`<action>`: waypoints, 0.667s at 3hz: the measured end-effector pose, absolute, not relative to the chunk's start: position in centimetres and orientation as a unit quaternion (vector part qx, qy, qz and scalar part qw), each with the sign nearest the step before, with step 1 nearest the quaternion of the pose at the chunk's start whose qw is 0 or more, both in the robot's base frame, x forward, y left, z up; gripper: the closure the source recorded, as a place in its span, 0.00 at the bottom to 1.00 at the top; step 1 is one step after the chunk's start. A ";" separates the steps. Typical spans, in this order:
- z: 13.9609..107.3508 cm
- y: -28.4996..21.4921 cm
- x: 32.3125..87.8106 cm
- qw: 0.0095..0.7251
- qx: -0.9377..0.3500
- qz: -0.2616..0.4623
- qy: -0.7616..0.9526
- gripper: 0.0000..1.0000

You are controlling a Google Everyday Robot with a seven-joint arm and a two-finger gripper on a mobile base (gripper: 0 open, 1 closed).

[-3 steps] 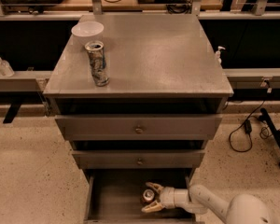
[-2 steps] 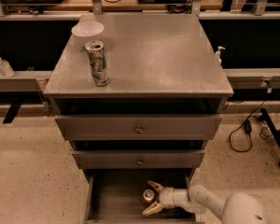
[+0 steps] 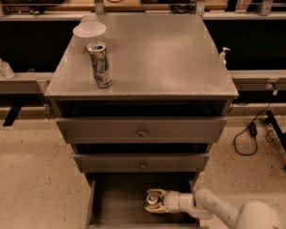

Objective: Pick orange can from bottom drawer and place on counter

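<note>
The orange can [image 3: 152,198] stands in the open bottom drawer [image 3: 114,204], its silver top facing up. My gripper [image 3: 153,200] reaches into the drawer from the right and is around the can. One finger [image 3: 156,191] is behind the can and the other is in front, both still closing toward its sides. The can rests on the drawer floor. The counter [image 3: 162,56] is the broad grey top of the cabinet above.
A tall white-and-blue patterned can [image 3: 100,64] and a white bowl [image 3: 89,30] stand on the counter's left side. The two upper drawers [image 3: 142,130] are shut, with small knobs. Cables [image 3: 250,132] lie on the floor at right.
My gripper has shifted slightly in the drawer and its fingers have drawn in from a wide spread toward the orange can.
</note>
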State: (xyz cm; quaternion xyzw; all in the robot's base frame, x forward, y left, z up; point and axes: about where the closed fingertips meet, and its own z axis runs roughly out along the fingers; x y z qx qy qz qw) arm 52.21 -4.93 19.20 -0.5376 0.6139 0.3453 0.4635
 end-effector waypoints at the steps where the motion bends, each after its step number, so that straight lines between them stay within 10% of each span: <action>1: 20.8 -5.2 51.9 0.482 -0.533 0.362 0.594 0.90; 2: 28.4 -7.0 49.9 0.527 -0.543 0.383 0.530 1.00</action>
